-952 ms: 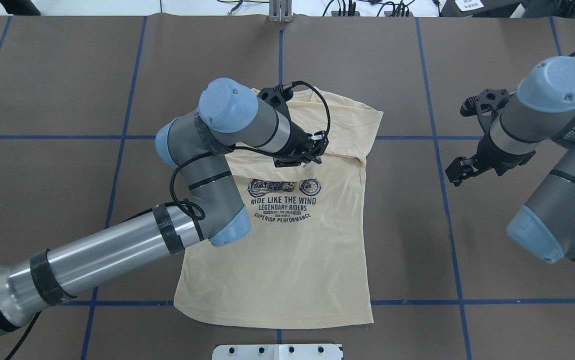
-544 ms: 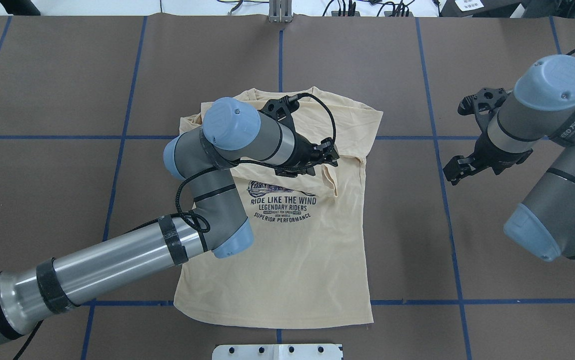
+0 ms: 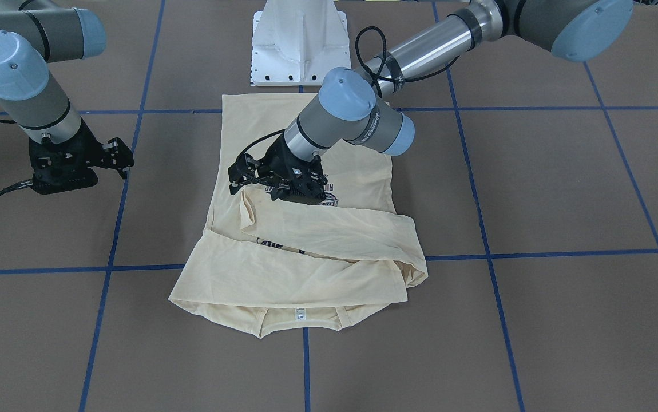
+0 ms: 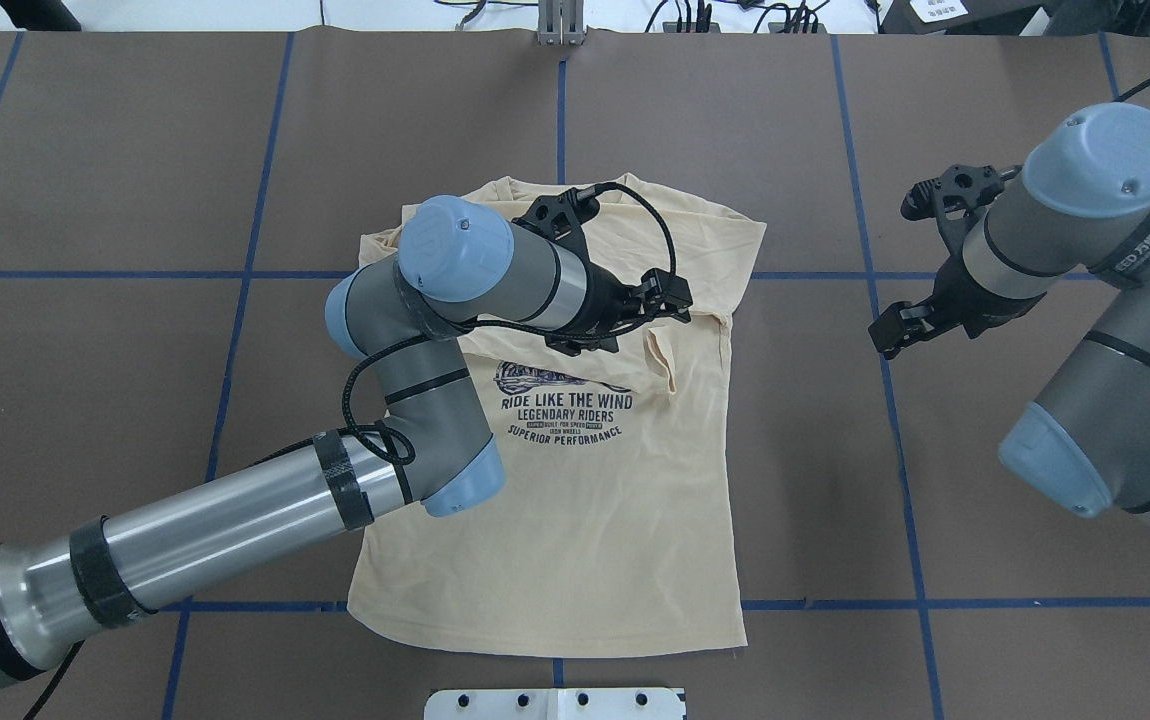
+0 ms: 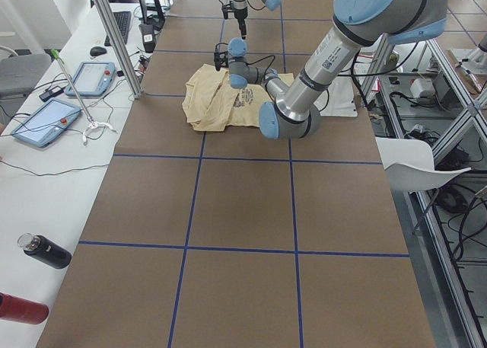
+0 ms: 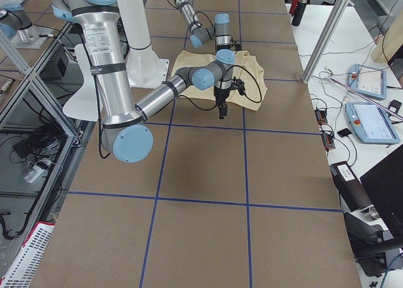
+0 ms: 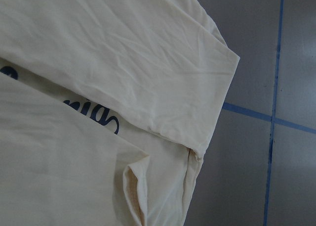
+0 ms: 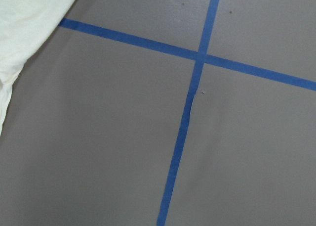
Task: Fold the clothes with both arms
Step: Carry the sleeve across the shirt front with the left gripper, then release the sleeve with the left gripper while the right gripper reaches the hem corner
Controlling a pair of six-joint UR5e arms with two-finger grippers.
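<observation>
**Sleeve's across the chest, both grippers empty**

The shirt [image 4: 575, 520] lies flat mid-table [image 4: 115, 150] with one sleeve [image 3: 329, 229] folded over its print. The left gripper [image 4: 670, 295] hovers just above the sleeve's cuff, fingers spread, holding nothing. The right gripper [image 4: 890, 335] hangs apart from the shirt's side edge, also spread, over bare table.

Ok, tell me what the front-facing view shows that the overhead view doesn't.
Only front-facing: the white neck tag at the collar, and the whole sleeve laid across the chest, hiding most of the print.
Only overhead: the printed text, readable line by line.
Both: the cream shirt lying on the table, the left hand over it, and the right hand off to the side, above bare table.
</observation>
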